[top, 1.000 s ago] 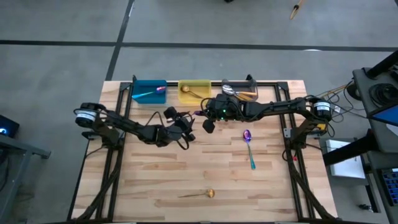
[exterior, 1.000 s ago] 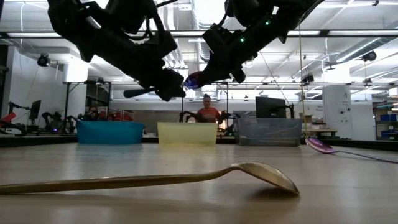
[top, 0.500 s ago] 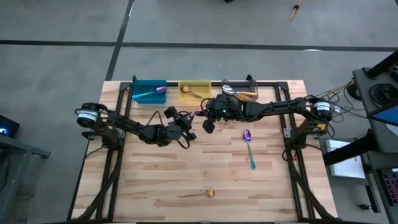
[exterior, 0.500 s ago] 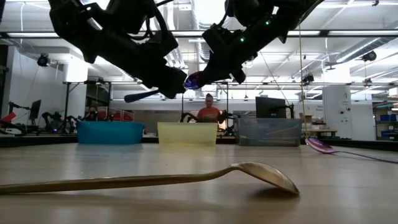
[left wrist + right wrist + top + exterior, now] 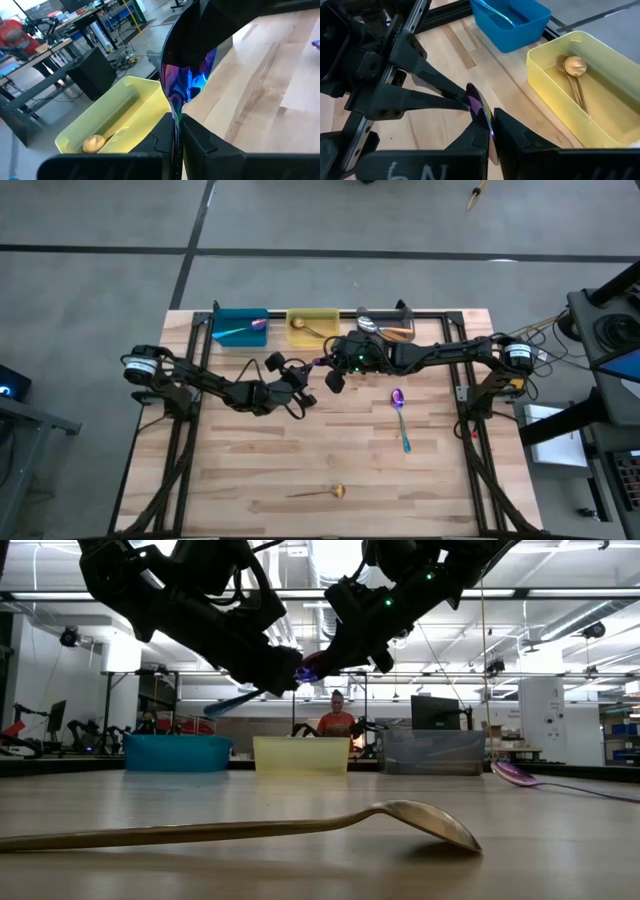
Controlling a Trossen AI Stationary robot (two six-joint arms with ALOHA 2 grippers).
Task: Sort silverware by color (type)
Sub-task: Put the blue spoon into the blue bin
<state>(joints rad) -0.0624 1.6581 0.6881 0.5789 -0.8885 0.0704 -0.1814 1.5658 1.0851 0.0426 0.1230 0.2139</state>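
Observation:
A purple-blue spoon (image 5: 187,80) with a teal handle hangs in the air over the middle of the table, and both grippers are shut on it. My left gripper (image 5: 177,124) reaches it from the table's left and my right gripper (image 5: 490,127) from the right. Seen from the low view, the bowl (image 5: 305,670) shows between the two grippers and the teal handle end (image 5: 225,705) sticks out past my left gripper (image 5: 280,675). A second purple spoon (image 5: 400,415) and a gold spoon (image 5: 322,492) lie flat on the table. My left gripper pinches the spoon's neck just below the bowl (image 5: 176,114) between its two fingers. The fingers come nearly level from the table's left, and the handle runs back between them. The spoon is clear of the table. My right gripper pinches the spoon's bowl (image 5: 479,106) between its two fingers. It comes from the table's right, slanting a little down. Its finger (image 5: 200,30) covers the bowl's far end.
Three bins stand in a row at the far edge: a blue bin (image 5: 240,327) with a purple spoon, a yellow bin (image 5: 312,325) with a gold spoon (image 5: 575,67), and a gray bin (image 5: 385,327) with spoons. A person (image 5: 335,720) is beyond the table.
My left gripper has shut on the spoon that my right gripper holds up. The spoon's teal handle end has tipped a little downward. Both arms have stayed in place.

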